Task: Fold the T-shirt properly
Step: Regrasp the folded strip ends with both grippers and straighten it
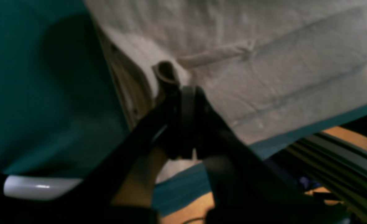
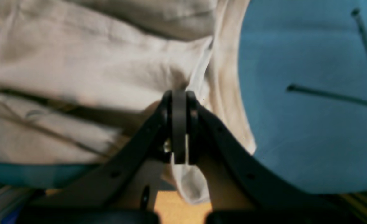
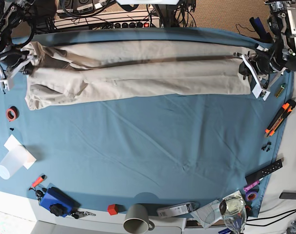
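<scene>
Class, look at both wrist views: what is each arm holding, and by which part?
Both hold the T-shirt. The left gripper pinches a bunched fold at its edge; the right gripper pinches the opposite end's edge. Which hem exactly cannot be told.

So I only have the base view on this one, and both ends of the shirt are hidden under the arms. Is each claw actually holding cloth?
Observer: Yes for the left claw. Its wrist view shows it shut on a bunched edge of the T-shirt.
Operator: And the other arm?
Observer: The right claw is shut too, with a strip of shirt fabric hanging down between its fingers.
Operator: Is the cloth lifted off the table there?
Observer: In the right wrist view the pinched edge rises above the teal table cloth; how high, I cannot tell.
</scene>
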{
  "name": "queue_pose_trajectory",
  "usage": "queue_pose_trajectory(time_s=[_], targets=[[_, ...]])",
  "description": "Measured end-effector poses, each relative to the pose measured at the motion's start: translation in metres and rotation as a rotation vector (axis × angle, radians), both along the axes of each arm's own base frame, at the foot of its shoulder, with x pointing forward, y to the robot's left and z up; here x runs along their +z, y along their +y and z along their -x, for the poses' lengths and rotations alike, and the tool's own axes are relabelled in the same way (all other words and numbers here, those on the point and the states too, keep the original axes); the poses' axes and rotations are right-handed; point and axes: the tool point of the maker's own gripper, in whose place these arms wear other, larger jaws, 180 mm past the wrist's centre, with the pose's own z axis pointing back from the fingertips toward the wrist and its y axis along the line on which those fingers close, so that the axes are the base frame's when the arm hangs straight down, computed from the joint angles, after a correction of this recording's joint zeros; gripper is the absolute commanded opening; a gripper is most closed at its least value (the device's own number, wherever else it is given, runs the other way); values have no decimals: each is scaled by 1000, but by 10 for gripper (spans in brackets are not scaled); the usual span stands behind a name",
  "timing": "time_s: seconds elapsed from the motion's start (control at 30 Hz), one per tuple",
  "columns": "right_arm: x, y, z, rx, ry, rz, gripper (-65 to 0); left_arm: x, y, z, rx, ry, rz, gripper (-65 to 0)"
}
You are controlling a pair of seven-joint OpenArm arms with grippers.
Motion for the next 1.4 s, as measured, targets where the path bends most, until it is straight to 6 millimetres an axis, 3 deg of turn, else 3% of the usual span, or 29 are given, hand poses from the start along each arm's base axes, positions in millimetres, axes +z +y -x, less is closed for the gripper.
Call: queue_pose_trajectory(time_s=[0.23, 0.47, 1.2, 1.27, 1.4], targets=[[-3, -1, 6, -8, 15, -1, -650, 2, 6, -1, 30, -7, 0, -650], [-6, -1, 12, -12, 39, -4, -650, -6, 6, 15, 32, 33, -1, -650], [-13, 10, 28, 3, 84, -63, -650, -6, 12, 9, 57, 8, -28, -650], [-14, 10, 31, 4, 100, -64, -642, -6, 12, 9, 55, 7, -27, -574], [-13, 14, 29, 26, 90, -79, -484, -7, 15, 10, 53, 9, -46, -406]])
